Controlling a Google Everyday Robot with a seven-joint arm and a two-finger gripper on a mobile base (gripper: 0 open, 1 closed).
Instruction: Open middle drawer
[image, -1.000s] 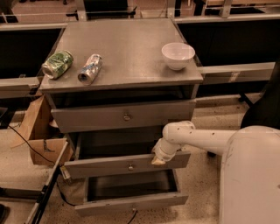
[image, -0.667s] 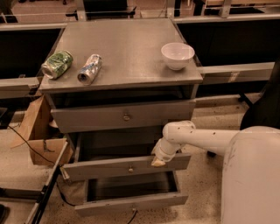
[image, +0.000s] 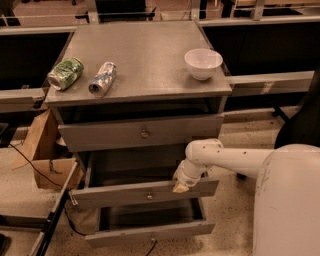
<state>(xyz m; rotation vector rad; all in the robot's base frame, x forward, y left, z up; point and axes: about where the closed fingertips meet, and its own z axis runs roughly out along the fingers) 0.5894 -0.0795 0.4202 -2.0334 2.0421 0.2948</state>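
Observation:
The grey cabinet (image: 140, 65) has three drawers. The middle drawer (image: 115, 195) is pulled partly out, and its small brass knob (image: 149, 196) sits at the centre of the front panel. My gripper (image: 180, 187) is at the end of the white arm (image: 225, 157), which reaches in from the right. The gripper rests at the top edge of the middle drawer's front, right of the knob. The top drawer (image: 100, 135) with its knob (image: 144, 134) is nearly closed. The bottom drawer (image: 125, 234) stands out further than the middle one.
On the cabinet top lie a green can (image: 65, 73) and a silver can (image: 102, 78), both on their sides, and a white bowl (image: 203, 63) stands at the right. A cardboard box (image: 47, 165) and a cable lie on the floor to the left. My white body (image: 290, 200) fills the lower right.
The middle drawer has slid a little further out toward the camera, and my gripper has moved with its front edge.

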